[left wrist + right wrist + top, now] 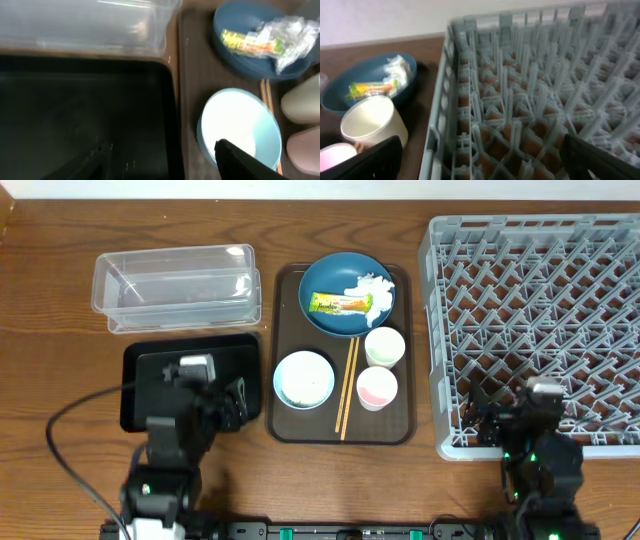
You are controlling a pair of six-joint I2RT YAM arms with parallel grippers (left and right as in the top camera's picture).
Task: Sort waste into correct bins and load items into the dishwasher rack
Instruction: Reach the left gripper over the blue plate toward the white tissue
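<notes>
The dark blue dish [347, 295] sits at the back of the brown serving tray and holds the yellow-green wrapper [340, 303] and white tissue [372, 288]. The white bowl [303, 379], two cups [384, 347] [376, 388] and the chopsticks [346, 385] lie in front of it. The clear tub [175, 285] and black tray [190, 385] are to the left, and the grey rack [540, 330] is to the right. My left gripper [215, 400] [165, 165] is open and empty over the black tray's right edge. My right gripper [520, 420] [485, 160] is open and empty over the rack's front left corner.
The brown serving tray [287, 330] stands between the black tray and the rack. My left arm's black cable [70, 440] loops above the table at the front left. Whether the bowl holds rice scraps cannot be told.
</notes>
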